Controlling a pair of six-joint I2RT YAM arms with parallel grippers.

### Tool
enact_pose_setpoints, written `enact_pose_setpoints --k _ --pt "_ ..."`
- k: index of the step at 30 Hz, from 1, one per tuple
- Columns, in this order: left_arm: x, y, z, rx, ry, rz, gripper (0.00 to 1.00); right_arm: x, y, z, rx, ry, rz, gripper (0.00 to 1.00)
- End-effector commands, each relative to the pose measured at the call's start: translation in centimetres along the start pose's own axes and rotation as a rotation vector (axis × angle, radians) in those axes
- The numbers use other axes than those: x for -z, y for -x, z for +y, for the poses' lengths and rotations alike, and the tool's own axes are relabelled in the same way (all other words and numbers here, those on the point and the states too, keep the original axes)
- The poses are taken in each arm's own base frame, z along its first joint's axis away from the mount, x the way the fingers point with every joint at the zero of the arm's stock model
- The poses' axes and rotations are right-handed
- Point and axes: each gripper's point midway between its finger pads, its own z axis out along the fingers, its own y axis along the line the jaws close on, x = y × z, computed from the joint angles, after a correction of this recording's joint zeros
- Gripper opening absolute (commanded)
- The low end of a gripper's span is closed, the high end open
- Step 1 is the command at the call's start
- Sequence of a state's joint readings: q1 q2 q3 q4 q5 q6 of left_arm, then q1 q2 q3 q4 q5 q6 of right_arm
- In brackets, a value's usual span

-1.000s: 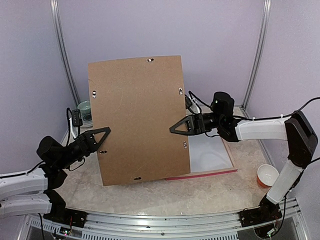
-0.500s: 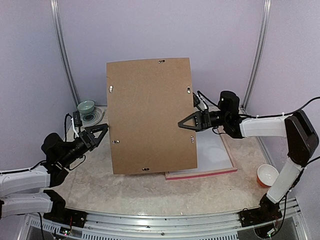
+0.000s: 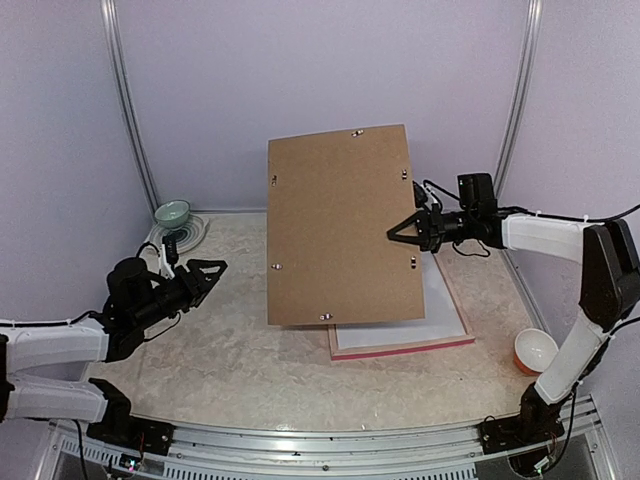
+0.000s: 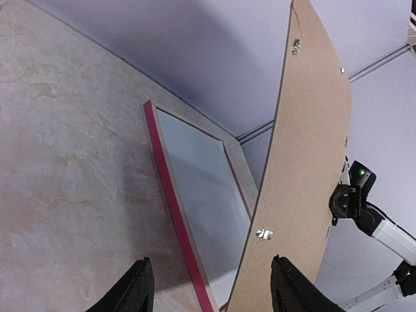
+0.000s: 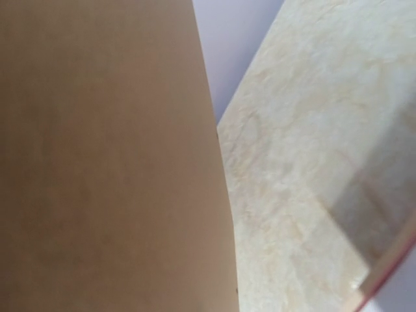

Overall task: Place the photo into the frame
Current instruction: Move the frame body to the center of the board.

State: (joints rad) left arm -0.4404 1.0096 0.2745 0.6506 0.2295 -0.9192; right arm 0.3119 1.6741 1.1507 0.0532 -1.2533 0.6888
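Observation:
The frame (image 3: 400, 350) lies flat on the table at centre right, showing a pink rail (image 4: 172, 201) and a pale white surface inside it. The photo is not in view. A plain brown backing board (image 3: 340, 230) hangs tilted above the frame, its lower edge near the frame's left rail. My right gripper (image 3: 398, 233) is shut on the board's right edge. In the right wrist view the board (image 5: 104, 156) fills the left half and the fingers do not show. My left gripper (image 3: 210, 272) stands open and empty, well left of the board (image 4: 305, 162).
A teal bowl (image 3: 172, 213) sits on a plate (image 3: 190, 235) at the back left. An orange cup (image 3: 535, 350) stands at the front right near the right arm. Purple walls with metal posts close in the back and sides.
My left gripper opened, let go of the board's left edge and moved lower. The right gripper carried the board to the right and farther back.

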Motion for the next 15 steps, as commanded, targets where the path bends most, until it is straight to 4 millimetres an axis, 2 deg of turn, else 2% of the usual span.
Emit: enact_pose_setpoints --k 1,2,4,5,8,9,12,15 --pt "-2.5 -1.9 1.8 -0.006 0.127 0.101 0.61 3.2 1.8 2.9 0.101 -0.018 -0.059 0.00" --pt "-3.4 -3.0 2.4 -0.008 0.161 0.143 0.61 3.8 2.1 3.2 0.108 -0.022 -0.077 0.00" --pt "-5.3 -4.1 2.0 -0.029 0.182 0.201 0.63 5.3 2.8 3.6 0.113 -0.031 -0.117 0.00" --pt "-6.4 -5.2 2.5 -0.034 0.212 0.242 0.65 5.7 3.0 3.8 0.117 -0.029 -0.130 0.00" --pt "-9.0 -7.2 2.4 -0.044 0.243 0.323 0.69 7.7 3.8 4.0 0.117 -0.042 -0.185 0.00" --pt "-9.9 -8.4 3.1 -0.044 0.268 0.355 0.69 8.3 4.0 4.1 0.116 -0.045 -0.203 0.00" --pt "-12.4 -10.5 3.5 -0.043 0.287 0.408 0.70 9.8 4.3 4.0 0.103 -0.049 -0.241 0.00" --pt "-14.8 -12.0 3.1 -0.044 0.287 0.444 0.70 11.1 4.5 3.6 0.084 -0.059 -0.279 0.00"
